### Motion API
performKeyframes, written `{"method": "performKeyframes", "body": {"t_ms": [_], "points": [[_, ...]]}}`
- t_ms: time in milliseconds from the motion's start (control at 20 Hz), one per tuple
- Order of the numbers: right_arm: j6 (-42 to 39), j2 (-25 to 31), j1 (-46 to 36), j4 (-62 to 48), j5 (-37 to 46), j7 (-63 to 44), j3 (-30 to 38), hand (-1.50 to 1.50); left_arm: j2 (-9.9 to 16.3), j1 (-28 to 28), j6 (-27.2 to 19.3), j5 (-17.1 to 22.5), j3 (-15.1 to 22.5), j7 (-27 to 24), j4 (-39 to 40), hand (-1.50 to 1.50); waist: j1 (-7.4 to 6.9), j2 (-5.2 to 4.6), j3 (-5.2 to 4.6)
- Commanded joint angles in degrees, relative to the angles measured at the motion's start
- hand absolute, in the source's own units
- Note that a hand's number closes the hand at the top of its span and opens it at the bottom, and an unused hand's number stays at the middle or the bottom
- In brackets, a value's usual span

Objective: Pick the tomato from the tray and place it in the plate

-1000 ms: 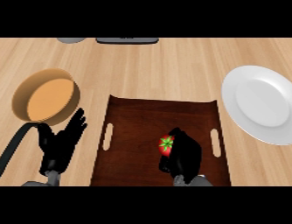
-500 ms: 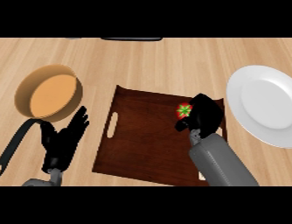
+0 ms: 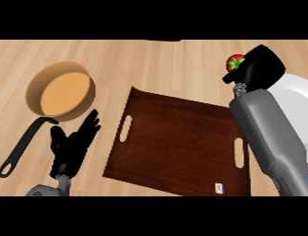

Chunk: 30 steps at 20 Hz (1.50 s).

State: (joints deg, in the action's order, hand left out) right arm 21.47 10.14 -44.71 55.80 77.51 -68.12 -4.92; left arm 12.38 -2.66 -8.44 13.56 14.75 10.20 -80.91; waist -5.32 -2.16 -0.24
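My right hand point(image 3: 260, 68) is curled round the red tomato point(image 3: 235, 62), whose green stalk shows at the hand's left side. It holds the tomato up near the far left rim of the white plate point(image 3: 303, 108), at the right of the head view. My grey right forearm crosses the plate's left part and the right edge of the dark brown tray point(image 3: 184, 143). The tray lies tilted in the middle with only a small white item on it. My left hand point(image 3: 75, 140) rests open, fingers up, left of the tray.
A black-handled pan point(image 3: 60, 94) with a tan inside sits at the left, its handle running down and to the left. A dark object barely shows at the far edge of the wooden counter.
My right hand has lifted the tomato off the tray and carried it up and right to the plate's edge. The view has shifted, so the tray looks turned. The left hand stays still.
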Motion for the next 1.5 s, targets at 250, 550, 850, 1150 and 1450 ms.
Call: {"method": "performKeyframes", "body": {"t_ms": [250,550,850,1150,1450], "points": [[11.9,1.8,-5.9,-4.3,16.2,-17.0,11.5,1.5,-0.6,-0.1,0.6,0.3,0.3,0.2,0.7,0.0,0.17,-0.16,0.19],[19.0,1.7,-5.3,-1.3,25.4,-17.0,18.8,1.5,-0.3,-0.8,-0.1,0.5,-0.7,1.0,0.5,0.0,1.49,0.39,0.32],[22.2,0.0,0.9,-0.7,35.9,-17.0,28.1,1.5,0.2,-0.3,-0.7,0.3,-1.3,1.0,-0.4,0.0,2.31,0.45,0.41],[28.2,-1.9,7.1,2.7,42.9,-17.0,36.6,1.5,0.6,2.2,0.5,0.9,-2.0,-0.9,0.8,0.0,3.16,0.89,0.36],[33.5,-4.4,9.7,4.5,44.8,-13.8,44.2,1.5,-0.6,1.3,-1.1,0.6,-2.2,0.5,0.7,0.0,3.92,1.41,0.35]]}}
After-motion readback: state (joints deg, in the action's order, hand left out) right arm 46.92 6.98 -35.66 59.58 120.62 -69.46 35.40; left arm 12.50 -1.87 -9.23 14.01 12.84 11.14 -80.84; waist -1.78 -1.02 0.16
